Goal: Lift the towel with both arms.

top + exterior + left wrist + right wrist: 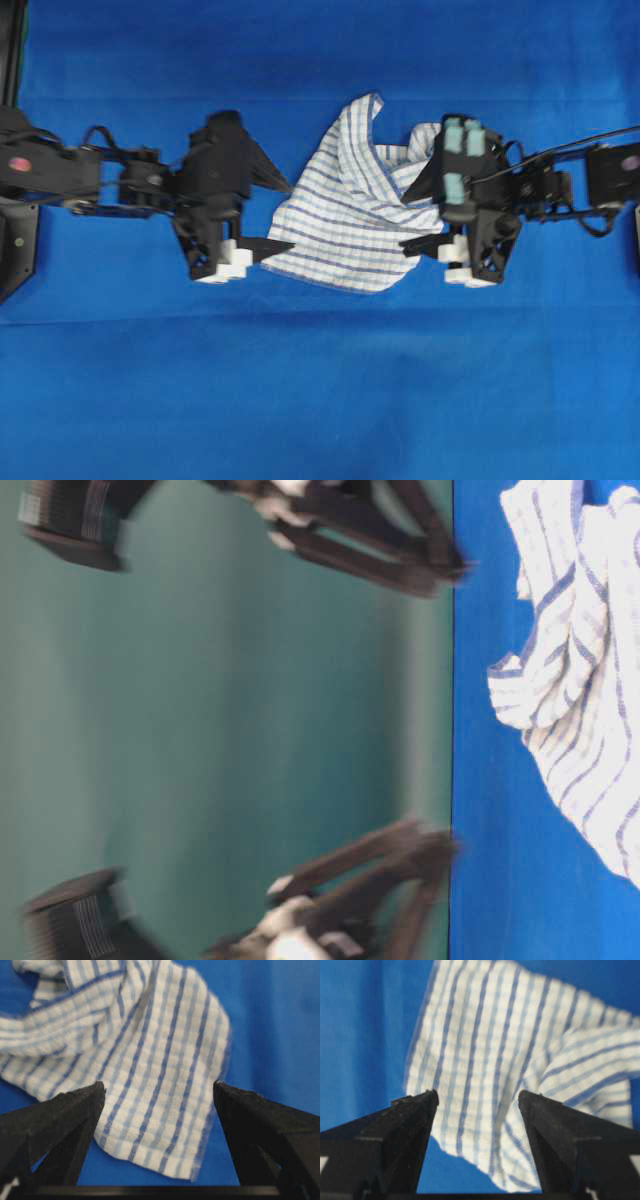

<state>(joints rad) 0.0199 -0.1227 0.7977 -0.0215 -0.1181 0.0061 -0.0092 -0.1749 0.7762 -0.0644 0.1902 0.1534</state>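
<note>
**Towel between both grippers, not gripped**

On the blue sheet, near its centre, the towel lies crumpled. My left gripper and right gripper flank its opposite edges, fingers spread wide, holding nothing, tips at the cloth's hem.

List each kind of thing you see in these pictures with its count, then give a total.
Towel: 1
Robot grippers, left gripper and right gripper, both open: 2
Blue sheet: 1
Total: 4
</note>
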